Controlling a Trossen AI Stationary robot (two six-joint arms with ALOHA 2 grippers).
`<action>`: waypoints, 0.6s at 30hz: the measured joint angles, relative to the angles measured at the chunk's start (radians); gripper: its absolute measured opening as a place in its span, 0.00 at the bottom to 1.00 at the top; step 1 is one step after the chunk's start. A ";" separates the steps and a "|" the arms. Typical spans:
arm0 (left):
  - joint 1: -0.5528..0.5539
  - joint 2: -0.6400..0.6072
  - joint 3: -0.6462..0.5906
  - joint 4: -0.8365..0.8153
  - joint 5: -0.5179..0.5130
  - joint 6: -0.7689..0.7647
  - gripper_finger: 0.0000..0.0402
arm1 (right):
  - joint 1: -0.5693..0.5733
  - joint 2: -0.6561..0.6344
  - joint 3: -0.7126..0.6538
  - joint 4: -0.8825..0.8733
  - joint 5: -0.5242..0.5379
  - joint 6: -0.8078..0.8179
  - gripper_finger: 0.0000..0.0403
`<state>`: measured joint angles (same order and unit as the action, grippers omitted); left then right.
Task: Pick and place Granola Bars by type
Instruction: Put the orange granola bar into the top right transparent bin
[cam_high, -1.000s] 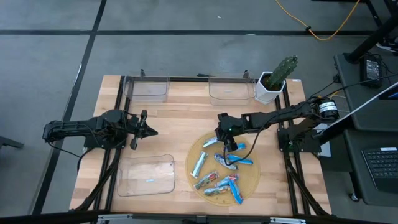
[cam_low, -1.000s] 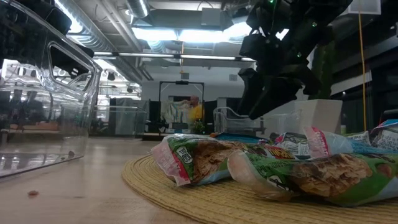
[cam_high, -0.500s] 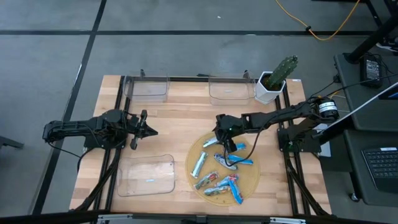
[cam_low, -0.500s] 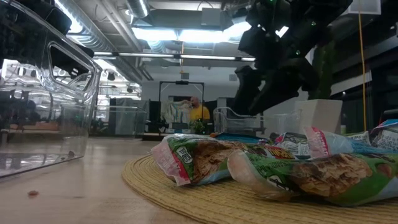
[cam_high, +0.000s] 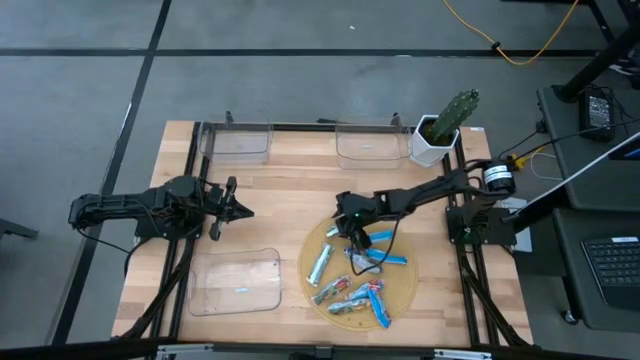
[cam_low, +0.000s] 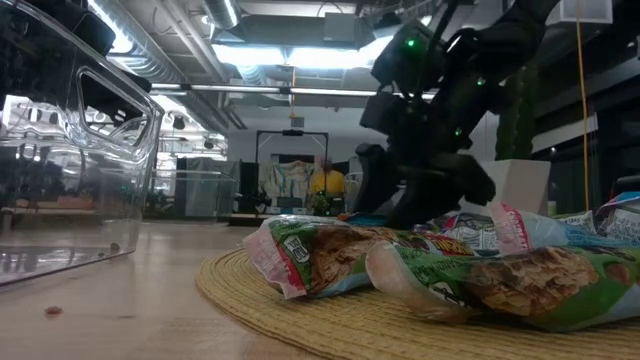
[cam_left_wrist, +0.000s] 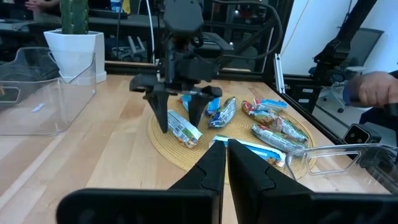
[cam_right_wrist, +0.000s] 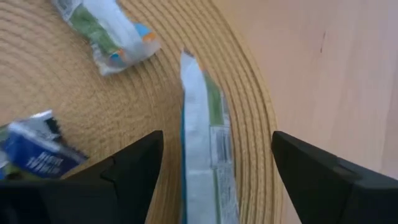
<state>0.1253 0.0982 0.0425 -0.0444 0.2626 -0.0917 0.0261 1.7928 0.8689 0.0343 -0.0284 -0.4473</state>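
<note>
Claws first, from your left: the left claw (cam_high: 240, 211) waits pinched shut over the counter (cam_high: 290, 200), between the clear trays (cam_high: 237, 281), well apart from the work. Further right, the right claw (cam_high: 352, 238) hangs spread wide astride one granola bar (cam_right_wrist: 202, 155) near the woven mat's (cam_high: 405, 295) edge, where the Granola Bars (cam_high: 355, 270) lie heaped, apparently lined up for a grab.

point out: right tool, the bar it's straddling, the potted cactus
right tool (cam_left_wrist: 179, 117): left wrist view, midway between its open fingertips.
granola bar (cam_right_wrist: 200, 155): right wrist view, middle of the wrapper between the fingers.
potted cactus (cam_high: 432, 147): high view, white pot's wall.
</note>
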 joint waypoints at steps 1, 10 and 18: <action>0.000 0.000 0.000 0.000 0.000 0.000 0.03 | 0.000 0.003 0.003 0.001 0.000 0.000 0.75; 0.000 0.000 0.000 0.000 0.000 0.000 0.02 | 0.000 0.014 0.015 -0.002 0.000 0.000 0.54; 0.000 0.000 0.000 0.000 0.000 0.000 0.03 | 0.000 0.014 0.015 -0.002 0.000 -0.002 0.21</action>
<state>0.1250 0.0981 0.0422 -0.0441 0.2626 -0.0917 0.0261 1.8065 0.8841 0.0326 -0.0280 -0.4496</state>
